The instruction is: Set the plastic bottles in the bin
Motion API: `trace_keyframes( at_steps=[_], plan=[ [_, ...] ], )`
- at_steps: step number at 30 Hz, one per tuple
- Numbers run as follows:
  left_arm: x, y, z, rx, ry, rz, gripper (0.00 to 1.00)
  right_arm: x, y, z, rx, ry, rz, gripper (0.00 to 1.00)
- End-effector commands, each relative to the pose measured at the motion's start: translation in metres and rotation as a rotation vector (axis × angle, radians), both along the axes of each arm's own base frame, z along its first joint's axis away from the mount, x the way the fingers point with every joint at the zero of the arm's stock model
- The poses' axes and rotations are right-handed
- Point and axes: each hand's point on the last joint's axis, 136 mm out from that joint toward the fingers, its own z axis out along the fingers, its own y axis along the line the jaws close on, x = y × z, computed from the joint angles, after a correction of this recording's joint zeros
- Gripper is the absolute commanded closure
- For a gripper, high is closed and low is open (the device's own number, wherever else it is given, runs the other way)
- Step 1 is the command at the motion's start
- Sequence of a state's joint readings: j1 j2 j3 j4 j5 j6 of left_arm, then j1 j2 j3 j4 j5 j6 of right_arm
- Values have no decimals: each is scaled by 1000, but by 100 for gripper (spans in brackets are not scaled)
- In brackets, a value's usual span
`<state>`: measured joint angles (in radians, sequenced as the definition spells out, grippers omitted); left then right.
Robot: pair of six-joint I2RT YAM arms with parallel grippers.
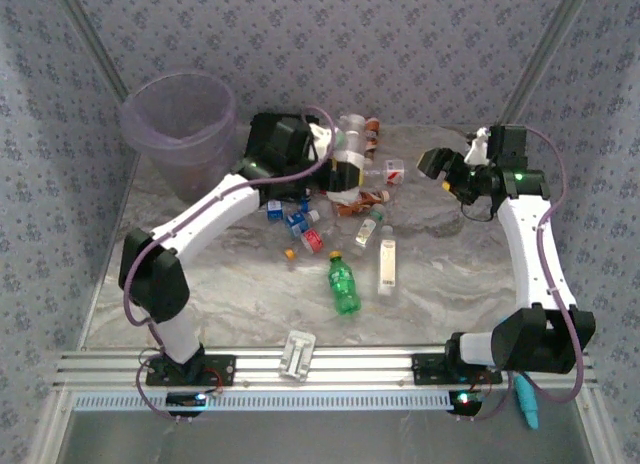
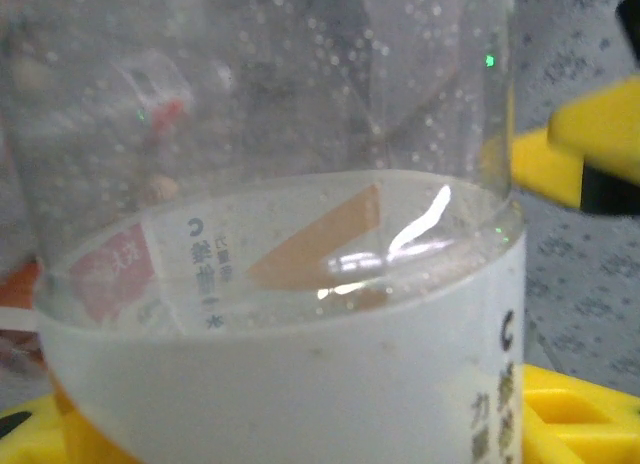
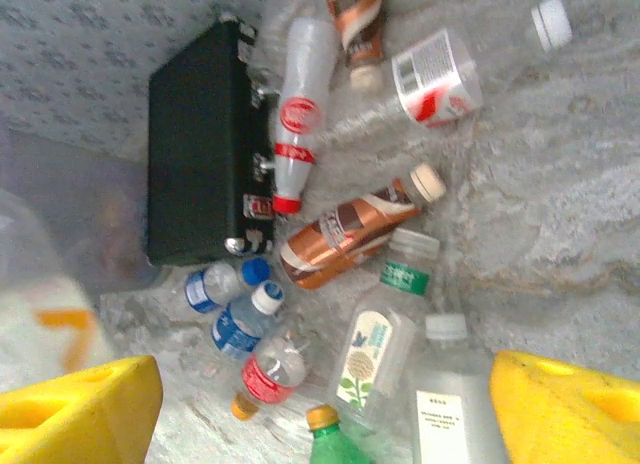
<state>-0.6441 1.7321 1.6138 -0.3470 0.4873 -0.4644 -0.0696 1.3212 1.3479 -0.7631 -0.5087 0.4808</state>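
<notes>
Left gripper [image 1: 335, 162] grips a clear bottle [image 2: 300, 364] between its jaws, apparently low on the label. A slip would drop it short of the bin [image 1: 180, 124], which stands left of the jaws. Right gripper [image 3: 325, 409] is open above loose bottles [image 3: 340, 234].

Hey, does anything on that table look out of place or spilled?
A flat black case lies among the scattered plastic bottles, right beside a red-labelled bottle. It is no bottle, so it looks out of place. No spill shows.
</notes>
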Motion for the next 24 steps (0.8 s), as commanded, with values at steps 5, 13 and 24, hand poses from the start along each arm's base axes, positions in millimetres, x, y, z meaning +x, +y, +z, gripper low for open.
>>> trace_keyframes(
  at_steps=[5, 13, 24],
  plan=[
    [55, 98, 84, 100, -236, 204, 100, -16, -3, -13, -39, 29, 8, 13],
    [96, 215, 157, 85, -399, 480, 100, -25, -9, -33, -89, 67, 18, 14],
    [145, 332, 134, 266, -350, 766, 100, -35, -13, -45, -145, 103, 44, 14]
  ],
)
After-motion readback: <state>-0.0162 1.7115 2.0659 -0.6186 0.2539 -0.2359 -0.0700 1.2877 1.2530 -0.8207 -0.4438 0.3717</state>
